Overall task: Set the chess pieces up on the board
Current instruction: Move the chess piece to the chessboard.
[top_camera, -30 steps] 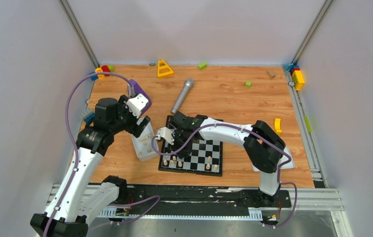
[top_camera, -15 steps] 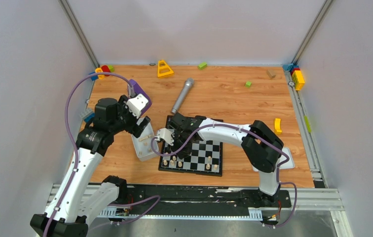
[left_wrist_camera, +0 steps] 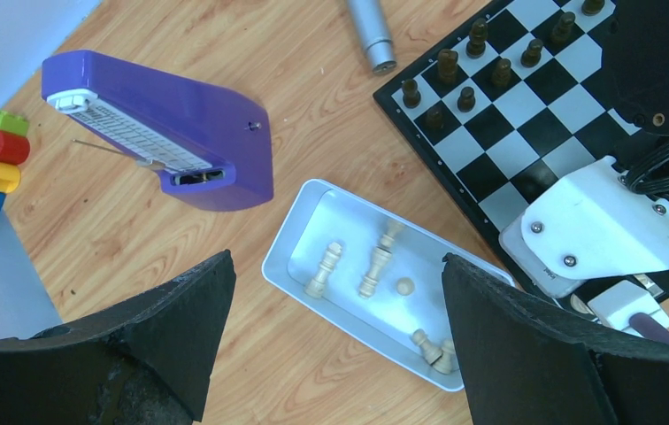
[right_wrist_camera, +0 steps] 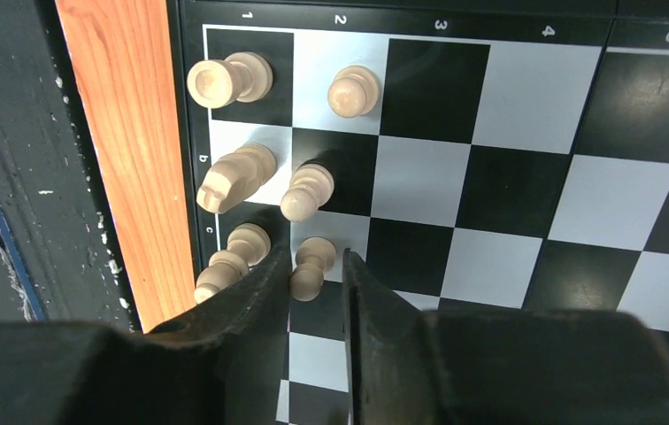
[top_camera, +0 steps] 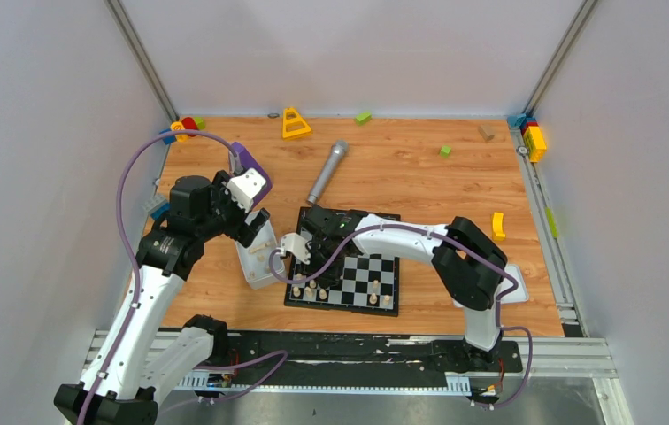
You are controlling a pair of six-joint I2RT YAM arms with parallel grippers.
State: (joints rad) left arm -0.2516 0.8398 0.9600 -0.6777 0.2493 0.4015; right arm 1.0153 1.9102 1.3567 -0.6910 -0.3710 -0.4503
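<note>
The chessboard [top_camera: 377,276] lies in front of the arms. Several light pieces stand at its near-left corner [right_wrist_camera: 229,80], and dark pieces [left_wrist_camera: 468,66] stand along the far side. My right gripper [right_wrist_camera: 316,259] hangs low over that corner, with a light pawn [right_wrist_camera: 311,266] upright on its square between the narrowly open jaws. The pawn touches the left finger [right_wrist_camera: 265,292] and a gap shows on the right. My left gripper [left_wrist_camera: 335,266] is wide open above the white tray [left_wrist_camera: 294,232], which holds several loose light pieces [left_wrist_camera: 375,268] lying down.
A purple device [left_wrist_camera: 163,133] lies behind the tray. A silver cylinder [top_camera: 327,171] lies behind the board. A yellow triangle [top_camera: 295,123], green blocks [top_camera: 363,117] and toy bricks [top_camera: 534,139] sit along the back and sides.
My right gripper has shifted slightly left over the board's near-left corner. The left arm has stayed still.
</note>
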